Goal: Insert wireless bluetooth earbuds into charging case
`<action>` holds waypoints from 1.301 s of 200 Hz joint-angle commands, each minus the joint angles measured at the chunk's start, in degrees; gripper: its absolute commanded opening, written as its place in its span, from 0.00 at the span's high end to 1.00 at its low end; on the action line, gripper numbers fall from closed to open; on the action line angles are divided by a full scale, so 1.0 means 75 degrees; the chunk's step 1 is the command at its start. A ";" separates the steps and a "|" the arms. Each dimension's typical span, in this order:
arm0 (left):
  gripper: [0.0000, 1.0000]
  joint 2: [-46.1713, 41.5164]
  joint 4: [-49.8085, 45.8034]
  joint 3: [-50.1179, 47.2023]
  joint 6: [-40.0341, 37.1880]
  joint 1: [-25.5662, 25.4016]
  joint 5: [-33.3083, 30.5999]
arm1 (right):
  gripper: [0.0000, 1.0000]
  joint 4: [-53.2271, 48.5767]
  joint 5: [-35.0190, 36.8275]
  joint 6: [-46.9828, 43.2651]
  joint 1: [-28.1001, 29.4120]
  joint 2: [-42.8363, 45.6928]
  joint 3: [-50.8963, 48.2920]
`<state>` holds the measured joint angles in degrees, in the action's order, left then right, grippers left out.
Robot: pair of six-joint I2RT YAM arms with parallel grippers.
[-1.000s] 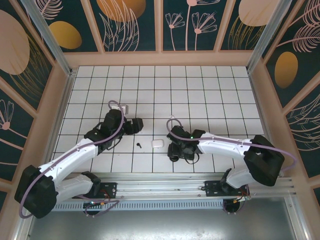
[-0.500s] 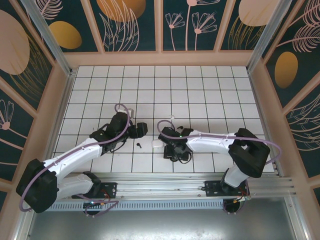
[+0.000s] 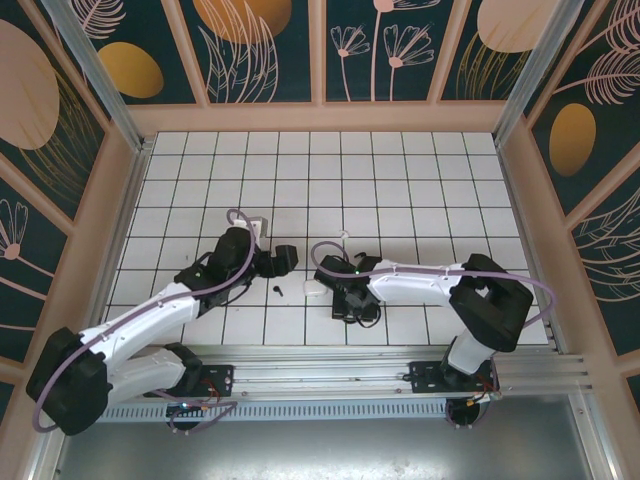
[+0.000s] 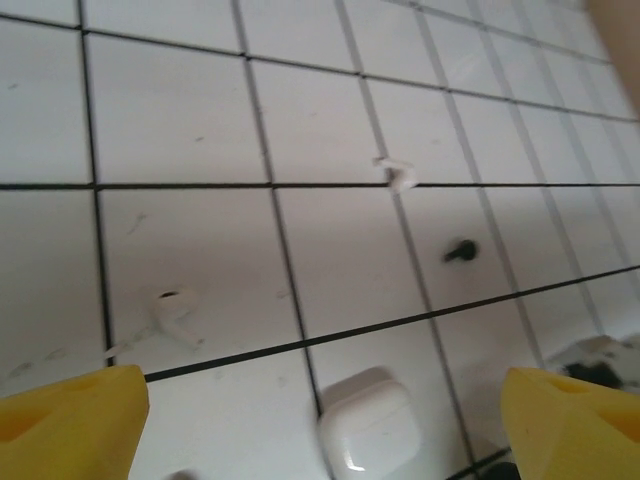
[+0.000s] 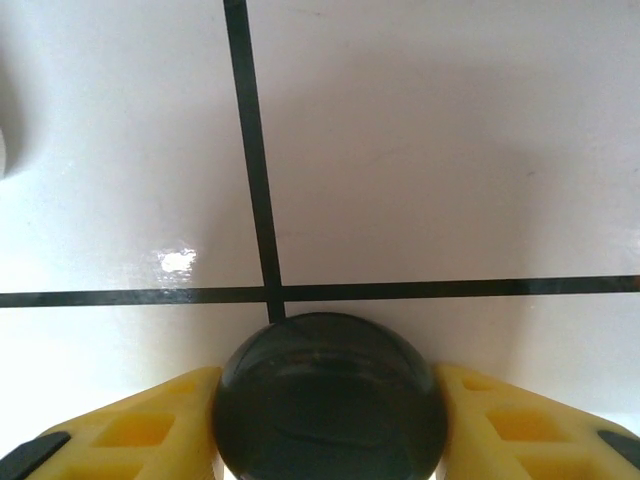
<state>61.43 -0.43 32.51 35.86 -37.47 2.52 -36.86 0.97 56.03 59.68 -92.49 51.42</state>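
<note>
A closed white charging case point(image 4: 368, 425) lies on the tiles low between the yellow fingertips of my open left gripper point(image 4: 320, 445). Beyond it lie two white earbuds, one to the left point(image 4: 172, 312) and one farther off point(image 4: 398, 175), and a black earbud point(image 4: 461, 250). From above, the white case point(image 3: 313, 289) sits between the left gripper point(image 3: 283, 258) and the right gripper point(image 3: 343, 292), with a black earbud point(image 3: 279, 290) just left of it. My right gripper point(image 5: 325, 430) is shut on a round black charging case point(image 5: 330, 395), low over the tiles.
The white gridded table point(image 3: 400, 180) stretches back to a wooden rim and patterned walls. Both arms lie low across the front rows, their grippers about one tile apart. The metal rail point(image 3: 330, 375) carrying the arm bases runs along the near edge.
The right gripper has lowered a little, closing on the black case next to the white case. The left gripper has slid a little to the right, toward the same spot.
</note>
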 commanded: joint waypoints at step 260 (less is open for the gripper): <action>0.68 0.2264 0.7263 0.0341 0.1004 -0.1613 0.1902 | 0.57 0.2255 -0.1006 0.0833 -0.2075 0.3582 0.0843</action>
<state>77.69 49.25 32.69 42.78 -49.19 16.34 -22.17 -5.04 61.47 44.18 -65.52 57.95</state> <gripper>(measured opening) 0.354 0.461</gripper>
